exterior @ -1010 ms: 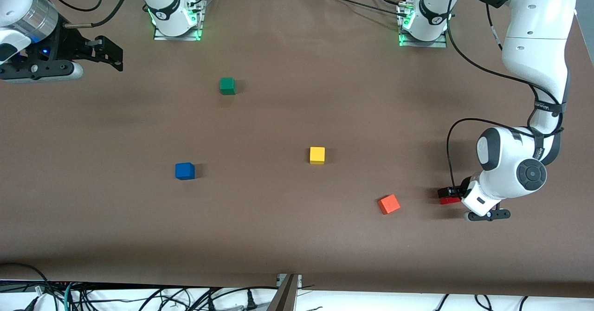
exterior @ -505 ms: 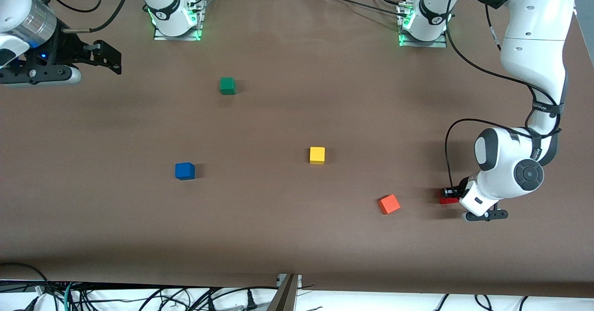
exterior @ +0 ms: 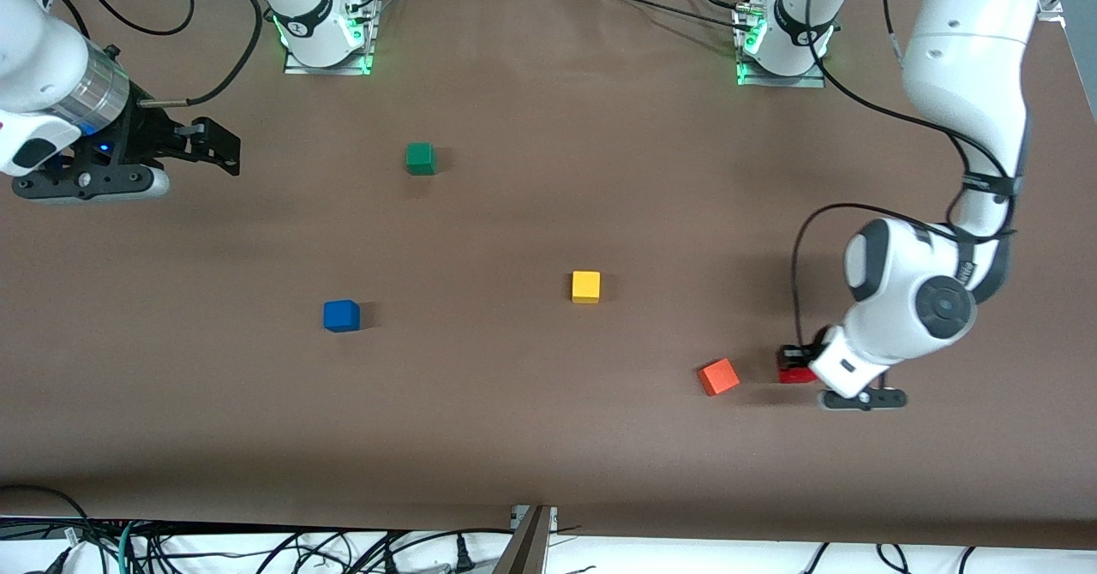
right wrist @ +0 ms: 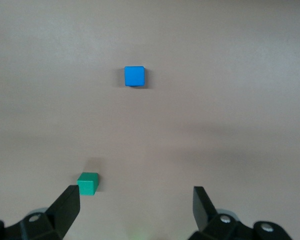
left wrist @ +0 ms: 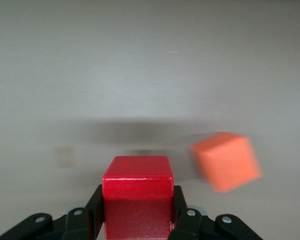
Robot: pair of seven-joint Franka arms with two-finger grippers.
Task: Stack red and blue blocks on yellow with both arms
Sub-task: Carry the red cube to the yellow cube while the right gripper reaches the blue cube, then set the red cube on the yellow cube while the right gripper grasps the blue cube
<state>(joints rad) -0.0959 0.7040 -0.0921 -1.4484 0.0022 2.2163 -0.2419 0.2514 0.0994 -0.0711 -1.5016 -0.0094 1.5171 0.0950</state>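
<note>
My left gripper (exterior: 793, 367) is shut on the deep red block (exterior: 795, 374), low over the table toward the left arm's end, beside the orange-red cube (exterior: 718, 377). In the left wrist view the red block (left wrist: 137, 192) sits between the black fingers (left wrist: 187, 222). The blue block (exterior: 341, 315) rests on the table toward the right arm's end; it also shows in the right wrist view (right wrist: 134, 76). The yellow cube (exterior: 586, 286) sits near the table's middle. My right gripper (exterior: 224, 141) is open and empty, up in the air over the table's right-arm end (right wrist: 135, 202).
A green cube (exterior: 420, 158) sits farther from the front camera than the blue block, also in the right wrist view (right wrist: 88, 183). The orange-red cube shows close to the held block in the left wrist view (left wrist: 226, 160). Both arm bases (exterior: 326, 30) stand along the top edge.
My left gripper has moved with the red block toward the orange-red cube and the table's middle. My right gripper has shifted a little toward the table's middle and lower in the view.
</note>
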